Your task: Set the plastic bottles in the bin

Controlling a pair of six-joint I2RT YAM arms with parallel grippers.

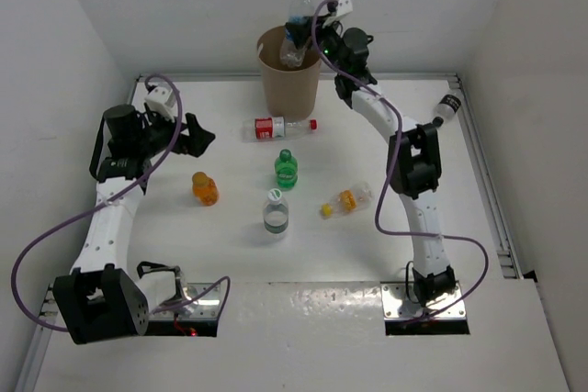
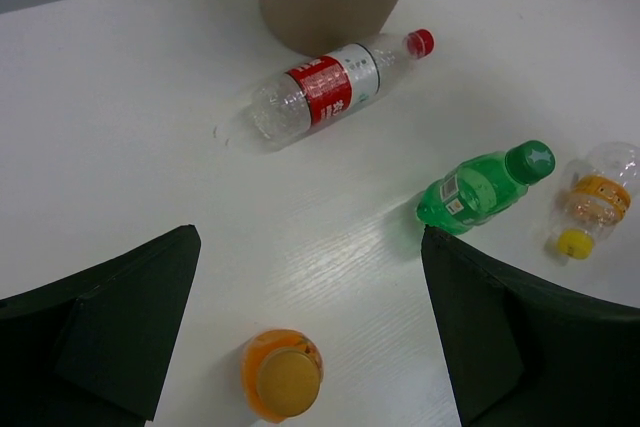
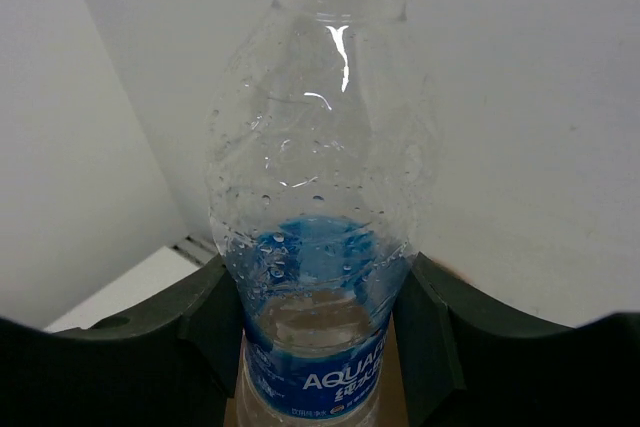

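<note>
The right claw (image 3: 320,342) is clamped on a blue-labelled bottle (image 3: 318,197), held cap-up over the bin (image 1: 289,80) at the table's (image 1: 230,254) 12 o'clock. The left claw (image 2: 310,287) stands wide apart at 9 o'clock, above an orange bottle (image 2: 283,375).

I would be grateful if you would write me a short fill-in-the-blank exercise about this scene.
1. The right gripper holds a clear bottle with a ___ label over the bin.
2. The fallen bottle beside the bin has a ___ cap.
3. The left gripper, near the orange bottle, is ___.

Missing words: blue; red; open.
</note>
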